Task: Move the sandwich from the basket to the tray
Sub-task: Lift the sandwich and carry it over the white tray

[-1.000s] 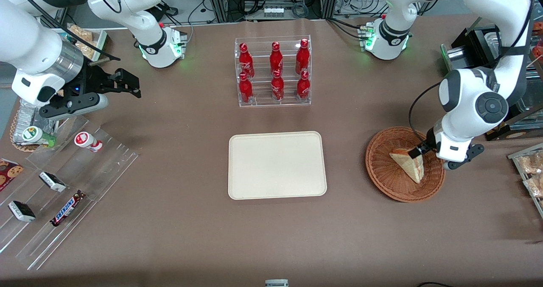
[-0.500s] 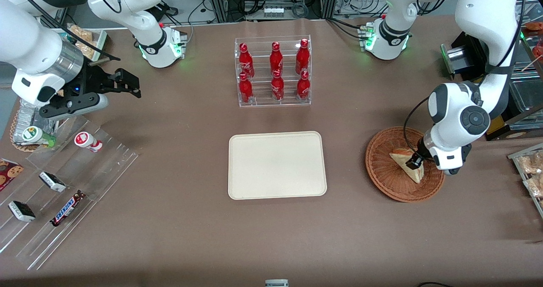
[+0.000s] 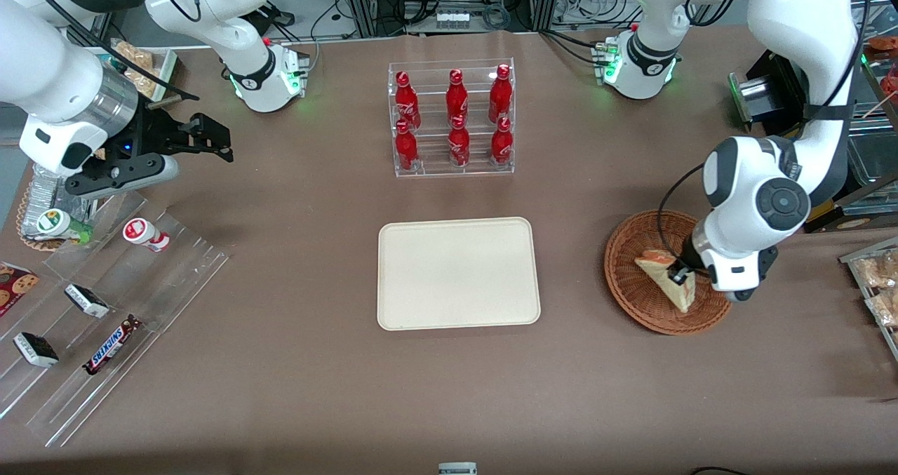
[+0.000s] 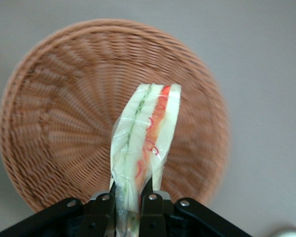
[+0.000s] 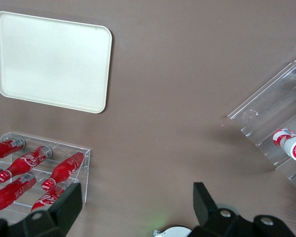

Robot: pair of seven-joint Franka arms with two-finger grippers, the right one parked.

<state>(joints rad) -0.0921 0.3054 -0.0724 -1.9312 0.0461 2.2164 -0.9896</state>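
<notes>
The end effector (image 4: 130, 200) grips one end of the clear-wrapped triangular white-bread sandwich (image 4: 145, 143), above the round brown wicker basket (image 4: 54, 123). The sandwich seems light and soft with a slippery wrap, so a gentle hold on the bread is best.

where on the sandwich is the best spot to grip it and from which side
Pinch the sandwich across its two flat bread faces, coming from above the basket. The wedge is thin there, and the gripper already clamps it that way.
</notes>
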